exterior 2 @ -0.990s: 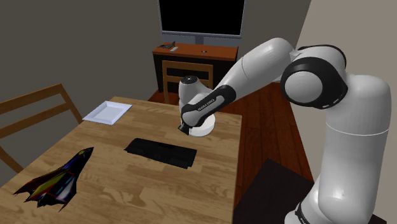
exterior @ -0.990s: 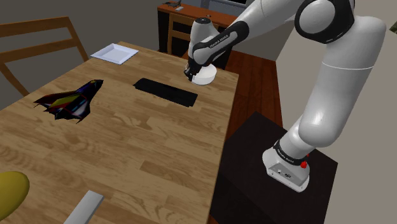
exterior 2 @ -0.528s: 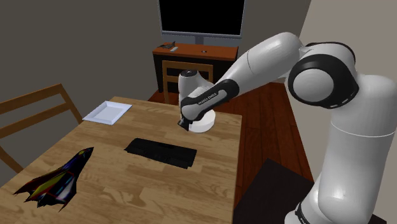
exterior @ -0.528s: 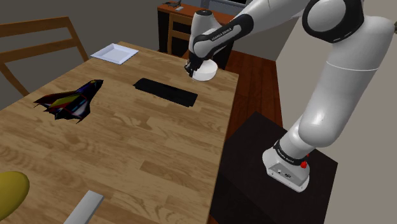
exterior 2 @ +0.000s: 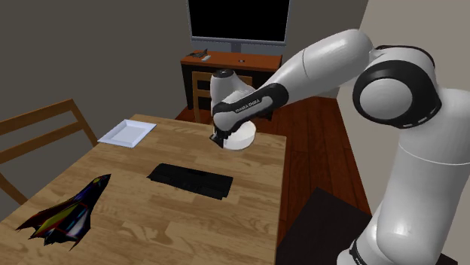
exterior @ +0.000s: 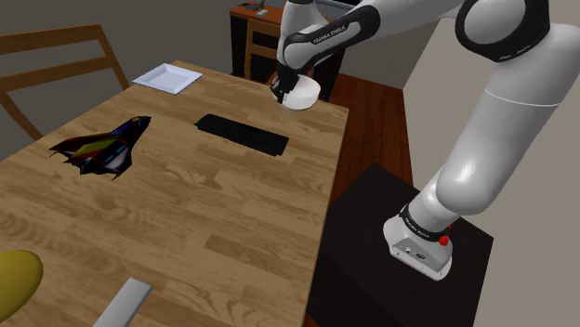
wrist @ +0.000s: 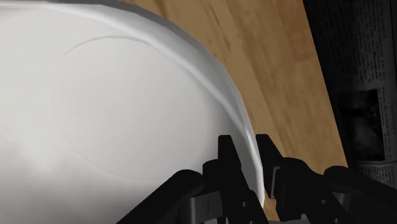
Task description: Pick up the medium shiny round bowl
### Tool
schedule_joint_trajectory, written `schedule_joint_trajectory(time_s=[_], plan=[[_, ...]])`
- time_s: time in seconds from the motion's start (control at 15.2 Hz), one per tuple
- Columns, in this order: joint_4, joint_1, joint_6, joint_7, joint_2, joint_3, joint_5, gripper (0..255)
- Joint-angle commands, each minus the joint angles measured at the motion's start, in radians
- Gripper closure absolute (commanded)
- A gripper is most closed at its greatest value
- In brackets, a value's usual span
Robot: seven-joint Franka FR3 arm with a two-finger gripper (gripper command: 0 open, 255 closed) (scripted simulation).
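Grips a white round bowl (exterior: 304,93) by the rim with the black end effector (wrist: 246,145), pinched narrow across the bowl's wall, one finger inside and one outside. Holds the bowl tilted over the far corner of the wooden surface (exterior: 186,214). Has near it a dark newspaper (exterior: 242,135) lying flat; farther along, a multicoloured toy jet (exterior: 102,147) and a white square tray (exterior: 167,77).

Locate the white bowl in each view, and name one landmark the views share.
Shoulder view: bowl top centre, in the gripper, beyond the dark printed sheet.
Second exterior view: centre, near the table's far right corner.
Wrist view: close up, rim clasped by the gripper.
Shared landmark: the dark printed sheet.
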Motion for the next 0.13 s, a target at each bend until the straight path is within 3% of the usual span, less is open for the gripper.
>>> schedule_joint_trajectory(time_s=[0.0, 0.07], plan=[[0.008, 0.0, -0.014, -0.003, -0.007, 0.0, 0.002, 255], [0.008, 0.0, -0.014, -0.003, -0.007, 0.0, 0.002, 255]])
